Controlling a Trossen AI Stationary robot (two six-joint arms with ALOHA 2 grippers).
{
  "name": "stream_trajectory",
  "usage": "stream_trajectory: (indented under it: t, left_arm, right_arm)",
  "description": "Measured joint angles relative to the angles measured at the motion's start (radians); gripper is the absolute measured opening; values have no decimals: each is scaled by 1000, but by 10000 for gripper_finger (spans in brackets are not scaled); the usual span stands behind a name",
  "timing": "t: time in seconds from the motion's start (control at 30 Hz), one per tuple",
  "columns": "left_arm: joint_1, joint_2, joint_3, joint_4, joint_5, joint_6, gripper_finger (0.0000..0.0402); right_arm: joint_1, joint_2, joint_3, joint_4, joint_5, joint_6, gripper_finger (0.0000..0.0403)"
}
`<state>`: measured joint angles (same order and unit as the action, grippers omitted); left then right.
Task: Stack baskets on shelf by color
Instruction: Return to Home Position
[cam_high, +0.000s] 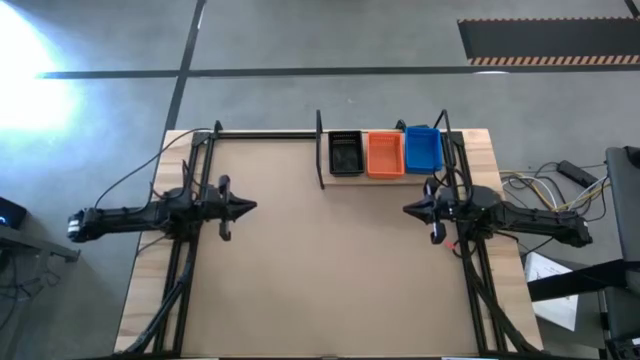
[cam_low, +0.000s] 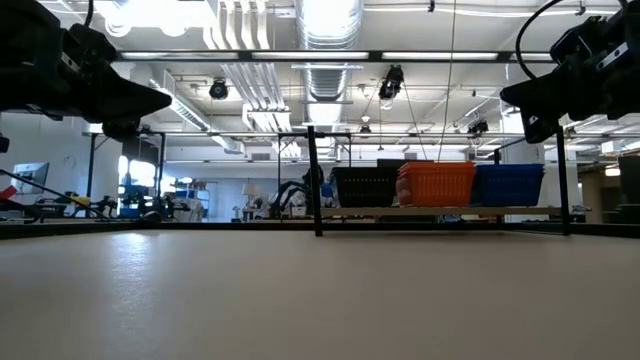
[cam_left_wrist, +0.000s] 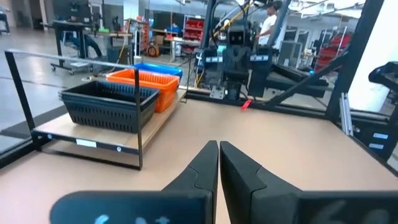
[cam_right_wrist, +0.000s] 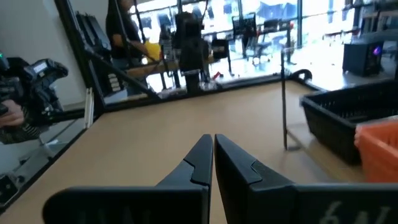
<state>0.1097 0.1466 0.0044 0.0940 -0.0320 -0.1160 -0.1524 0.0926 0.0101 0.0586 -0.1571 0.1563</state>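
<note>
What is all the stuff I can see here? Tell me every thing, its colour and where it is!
black baskets: one stack, black, shelf end nearer the left arm
orange baskets: one stack, orange, middle of the shelf
blue baskets: one stack, blue, shelf end nearer the right arm
shelf: one, light wood with black uprights, far edge of the table
table: one, brown, under both arms
people: at least two, one in a white top, another in a dark top, in the room beyond the table
left gripper: one, dark, shut, over the table's left side
right gripper: one, dark, shut, over the table's right side
</note>
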Motion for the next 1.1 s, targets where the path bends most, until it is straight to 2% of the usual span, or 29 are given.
stream_trajectory:
  t: [0.23, 0.5, 0.7, 0.9, 1.1]
  left_arm:
    - [0, 48, 0, 1, 0, -7, 0]
    - [0, 86, 0, 1, 0, -7, 0]
    - [0, 105, 0, 1, 1, -7, 0]
    - [0, 119, 0, 2, 1, -7, 0]
    - [0, 131, 0, 2, 1, -7, 0]
  right_arm:
    - [-3, 0, 0, 95, 6, -43, 9]
    - [-3, 1, 0, 60, 80, -16, 9]
    - [-3, 2, 0, 34, 83, -11, 9]
    - [-3, 2, 0, -36, 192, -24, 9]
    - [-3, 9, 3, -40, 202, -26, 9]
